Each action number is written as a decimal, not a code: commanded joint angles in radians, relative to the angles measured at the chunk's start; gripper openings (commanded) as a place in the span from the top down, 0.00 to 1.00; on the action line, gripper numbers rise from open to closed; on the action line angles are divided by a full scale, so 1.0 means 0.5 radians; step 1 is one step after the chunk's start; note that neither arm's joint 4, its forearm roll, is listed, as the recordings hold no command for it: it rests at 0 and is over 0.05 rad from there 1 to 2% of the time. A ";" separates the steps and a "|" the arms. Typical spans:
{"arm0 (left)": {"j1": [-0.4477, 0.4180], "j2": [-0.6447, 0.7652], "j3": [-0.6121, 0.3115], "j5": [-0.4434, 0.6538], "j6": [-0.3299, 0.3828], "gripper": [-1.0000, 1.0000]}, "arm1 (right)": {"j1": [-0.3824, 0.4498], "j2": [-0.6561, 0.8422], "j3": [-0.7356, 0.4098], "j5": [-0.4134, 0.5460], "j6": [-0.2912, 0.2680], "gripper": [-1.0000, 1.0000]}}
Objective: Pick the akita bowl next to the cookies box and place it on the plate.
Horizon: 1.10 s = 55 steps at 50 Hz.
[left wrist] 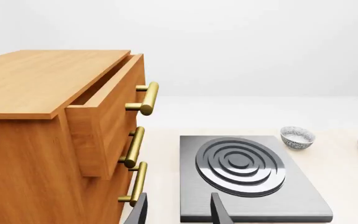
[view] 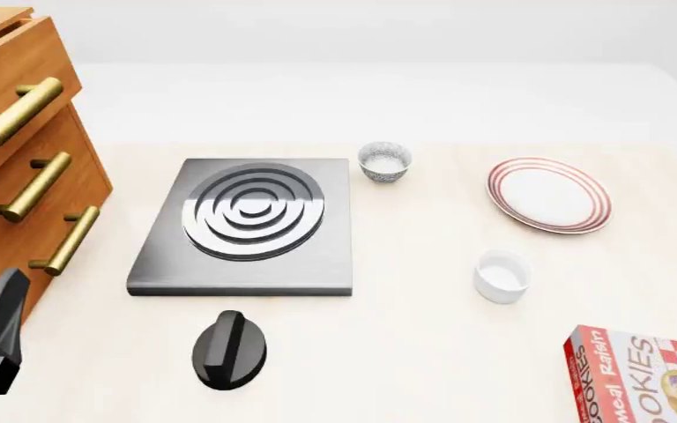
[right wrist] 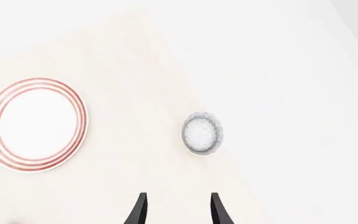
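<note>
The akita bowl (right wrist: 202, 133) sat upright close to the table's edge, well apart from the plate (right wrist: 36, 125), and it was probably the one by the cookies box (view: 644, 374), though no view showed both together. The right gripper (right wrist: 179, 210) hung above the table short of it, fingers spread and empty. A second akita bowl (view: 384, 161) stood just beside the stove plate (view: 244, 229), where the left gripper (left wrist: 177, 212) was likewise parted, holding nothing.
</note>
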 commanded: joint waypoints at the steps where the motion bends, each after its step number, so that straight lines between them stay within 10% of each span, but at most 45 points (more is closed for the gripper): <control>1: 0.000 0.000 0.000 0.000 0.000 0.00 | -0.050 0.082 -0.044 -0.017 -0.027 0.00; 55: 0.000 0.000 0.000 0.000 0.000 0.00 | -0.208 0.704 -0.462 -0.096 -0.117 0.00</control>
